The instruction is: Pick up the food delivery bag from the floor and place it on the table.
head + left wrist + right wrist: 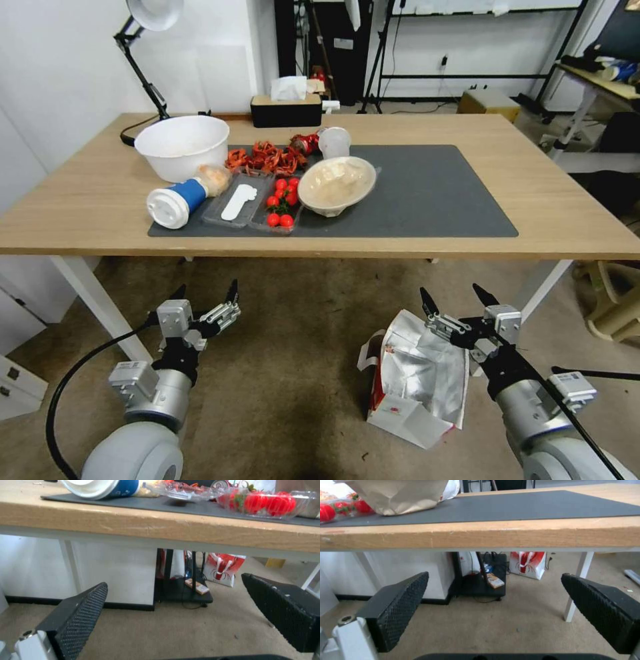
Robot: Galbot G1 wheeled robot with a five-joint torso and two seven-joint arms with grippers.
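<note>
The food delivery bag [417, 373] lies on its side on the floor [287, 380], silver foil lining up, just in front of the table's right front leg. My right gripper [450, 291] hovers open above the bag's far end, apart from it; the right wrist view shows that gripper [495, 575] empty, facing under the table edge. My left gripper [207, 288] is open and empty over bare floor to the left, and in the left wrist view it [173, 580] also looks under the edge. The light-wood table [567, 200] carries a dark grey mat [433, 193].
A white bowl stands on the wood left of the mat, whose left half holds a tipped cup [175, 203], tomato trays [280, 207] and a covered bowl [337, 185]. A small white flap [408, 420] lies at the bag's near end. A red-and-white bag [526, 565] stands beyond the table.
</note>
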